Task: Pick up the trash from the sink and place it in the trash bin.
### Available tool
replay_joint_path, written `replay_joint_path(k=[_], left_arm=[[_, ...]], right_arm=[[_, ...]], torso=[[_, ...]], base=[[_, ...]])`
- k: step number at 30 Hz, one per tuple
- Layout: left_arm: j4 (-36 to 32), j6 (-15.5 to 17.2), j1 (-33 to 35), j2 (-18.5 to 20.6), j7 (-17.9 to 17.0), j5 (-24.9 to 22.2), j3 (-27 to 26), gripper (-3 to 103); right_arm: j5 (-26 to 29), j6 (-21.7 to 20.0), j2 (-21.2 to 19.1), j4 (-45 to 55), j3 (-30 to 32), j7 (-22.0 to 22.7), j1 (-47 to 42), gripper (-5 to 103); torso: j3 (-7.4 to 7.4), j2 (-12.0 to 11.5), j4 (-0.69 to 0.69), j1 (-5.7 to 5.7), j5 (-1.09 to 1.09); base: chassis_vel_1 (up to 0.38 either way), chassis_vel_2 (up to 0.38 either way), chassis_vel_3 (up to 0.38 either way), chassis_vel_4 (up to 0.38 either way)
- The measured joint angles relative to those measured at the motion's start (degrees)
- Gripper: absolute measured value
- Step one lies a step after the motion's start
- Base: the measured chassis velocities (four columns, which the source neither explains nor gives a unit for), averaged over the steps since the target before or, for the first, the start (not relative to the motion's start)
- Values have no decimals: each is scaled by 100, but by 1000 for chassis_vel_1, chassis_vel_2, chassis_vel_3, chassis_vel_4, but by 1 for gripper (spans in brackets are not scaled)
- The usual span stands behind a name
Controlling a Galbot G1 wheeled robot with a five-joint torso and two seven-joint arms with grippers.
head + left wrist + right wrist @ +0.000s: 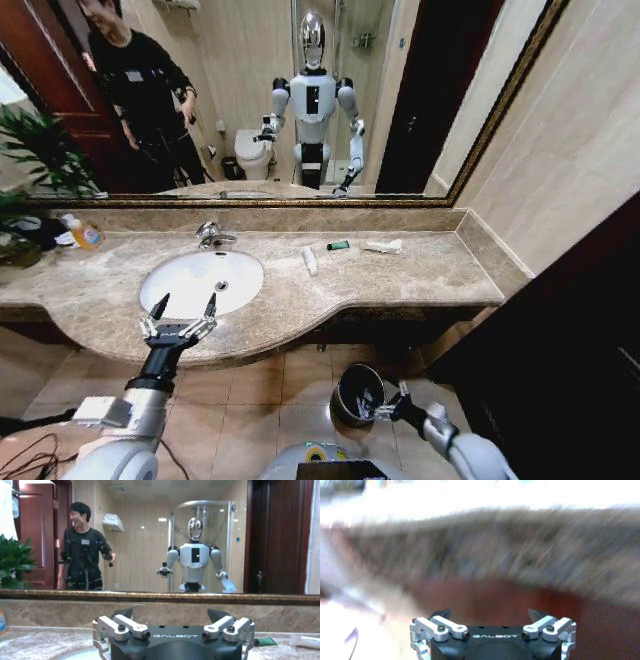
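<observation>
The left pincer hangs over the front edge of the marble table, just at the near rim of the oval white sink, its two dark fingers spread wide with nothing between them; in the left wrist view the same pincer shows its fingertips apart, facing the mirror. The right pincer sits low by the floor, right beside the small round dark trash bin with its shiny rim; in the right wrist view the right pincer has its fingers apart and empty, under the blurred table edge. The trash lies on the table to the right of the sink: a small white tube just past the basin's rim, a tiny dark-green piece farther back, and a white flat wrapper beside that. A chrome faucet stands behind the basin, and an orange-liquid soap bottle sits at the far left near a green plant.
</observation>
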Motion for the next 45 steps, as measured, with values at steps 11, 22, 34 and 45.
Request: replay_joint_path(k=[11,22,34,45], left_arm=[[0,0,0,-1,0,0,0,100],[0,0,0,0,0,0,0,100],[0,0,0,-1,0,0,0,100],[0,0,0,0,0,0,0,100]], right_arm=[[1489,-1461,-177,1775,471,1761,1058,100],[1567,-1967,-281,2281,-756,2942,2242,100],[1561,-1882,-493,1445,-1885,3864,3492,100],[1760,-2000,-506,937,-2650,4520,4181,100]], torso=[[0,0,2,1,-2],[1,0,1,1,-2],[1,-1,2,2,-1],[1,-1,1,1,-2]], base=[[0,0,0,0],[0,0,0,0],[0,0,0,0],[0,0,0,0]])
